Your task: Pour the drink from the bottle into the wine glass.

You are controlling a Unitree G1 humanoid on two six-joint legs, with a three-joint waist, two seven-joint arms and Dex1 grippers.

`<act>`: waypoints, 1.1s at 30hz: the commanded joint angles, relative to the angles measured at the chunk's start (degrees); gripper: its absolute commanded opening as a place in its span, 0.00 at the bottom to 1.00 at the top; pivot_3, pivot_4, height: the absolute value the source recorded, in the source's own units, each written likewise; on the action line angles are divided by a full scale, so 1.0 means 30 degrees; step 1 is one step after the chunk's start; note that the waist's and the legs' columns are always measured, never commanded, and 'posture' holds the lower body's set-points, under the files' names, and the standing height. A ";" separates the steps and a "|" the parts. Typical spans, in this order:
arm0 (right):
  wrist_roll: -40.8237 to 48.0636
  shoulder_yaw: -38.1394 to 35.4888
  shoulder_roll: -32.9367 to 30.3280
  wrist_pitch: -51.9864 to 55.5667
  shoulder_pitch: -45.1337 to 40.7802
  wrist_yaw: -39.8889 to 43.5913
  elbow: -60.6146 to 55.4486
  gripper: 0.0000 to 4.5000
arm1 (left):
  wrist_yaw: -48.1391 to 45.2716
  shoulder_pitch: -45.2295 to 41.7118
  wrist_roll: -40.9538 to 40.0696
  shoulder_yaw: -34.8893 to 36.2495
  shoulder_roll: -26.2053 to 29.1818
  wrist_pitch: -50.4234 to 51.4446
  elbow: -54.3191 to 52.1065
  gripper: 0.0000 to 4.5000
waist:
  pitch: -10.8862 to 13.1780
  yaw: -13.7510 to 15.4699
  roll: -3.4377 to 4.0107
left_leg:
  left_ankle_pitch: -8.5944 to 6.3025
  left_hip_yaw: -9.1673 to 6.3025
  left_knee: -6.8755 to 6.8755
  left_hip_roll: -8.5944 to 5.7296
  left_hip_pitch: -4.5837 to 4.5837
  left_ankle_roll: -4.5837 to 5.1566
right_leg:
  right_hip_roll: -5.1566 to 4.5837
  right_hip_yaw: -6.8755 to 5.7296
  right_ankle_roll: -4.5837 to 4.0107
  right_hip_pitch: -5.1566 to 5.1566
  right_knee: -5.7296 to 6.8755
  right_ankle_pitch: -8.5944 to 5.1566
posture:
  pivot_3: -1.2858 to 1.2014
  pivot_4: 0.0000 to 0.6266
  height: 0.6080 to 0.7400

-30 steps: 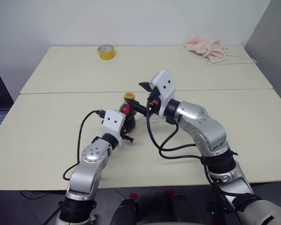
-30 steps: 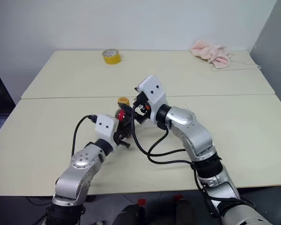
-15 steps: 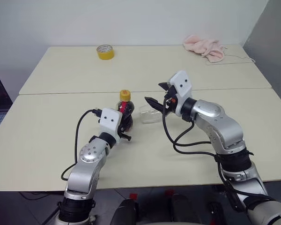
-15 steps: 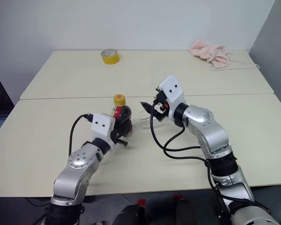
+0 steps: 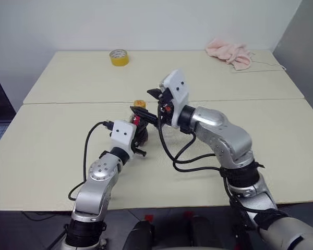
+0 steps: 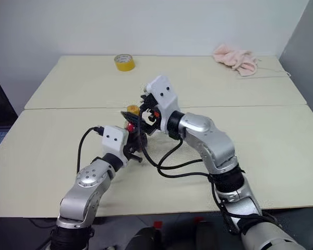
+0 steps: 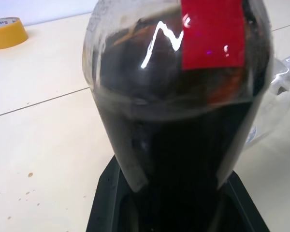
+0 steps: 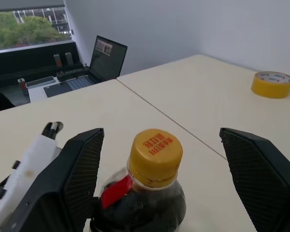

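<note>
My left gripper (image 5: 140,143) is shut on the lower body of the bottle (image 5: 138,125) and holds it upright just above the table. The bottle is clear, with a red label and an orange-yellow cap (image 8: 155,155). The dark drink (image 7: 183,159) fills most of it. My right gripper (image 8: 162,133) is open, reaching in level from the right, with one finger on each side of the cap and apart from it. A bit of the clear wine glass (image 7: 280,96) shows just behind the bottle; in the head views my right arm hides it.
A yellow tape roll (image 5: 118,57) lies left of centre on the back table and a pink cloth (image 5: 229,52) at its far right. A seam (image 5: 68,103) runs between the two tables. An open laptop (image 8: 94,67) stands off the table's left side.
Half a second ago my right gripper had drawn back to the right, clear of the bottle. It has swung left again and now brackets the cap. The left gripper and bottle stayed put.
</note>
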 commanded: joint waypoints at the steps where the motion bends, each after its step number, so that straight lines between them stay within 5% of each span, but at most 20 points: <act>1: -0.0455 0.0152 0.0328 -0.0904 -0.0881 -0.0061 0.0294 0.91 | 0.0015 -0.0228 0.0045 0.0176 -0.0077 -0.0636 -0.0959 0.16 | 0.0000 -0.0026 0.0000 | 0.0000 0.0002 0.0000 0.0001 0.0001 0.0000 | 0.0000 0.0002 0.0000 -0.0001 0.0001 0.0000 | 0.52 0.24 1.00; 19: -0.0355 -0.1265 0.0017 -0.0474 -0.0423 -0.0414 0.0568 0.91 | -0.0009 -0.0225 0.0078 0.0142 -0.0162 -0.0677 -0.0879 0.16 | 0.0000 -0.0082 0.0001 | 0.0000 -0.0003 -0.0012 0.0010 0.0002 0.0000 | 0.0006 -0.0002 -0.0001 -0.0006 0.0009 0.0000 | 0.52 0.24 1.00; 33: 0.0410 -0.2203 -0.2945 0.0883 0.0995 0.0040 -0.0878 0.91 | 0.0000 -0.0200 0.0125 0.0193 -0.0189 -0.0712 -0.0867 0.16 | 0.0001 -0.0001 -0.0001 | 0.0000 -0.0001 -0.0007 0.0003 -0.0003 0.0001 | 0.0004 -0.0002 0.0000 0.0001 0.0002 0.0000 | 0.52 0.24 1.00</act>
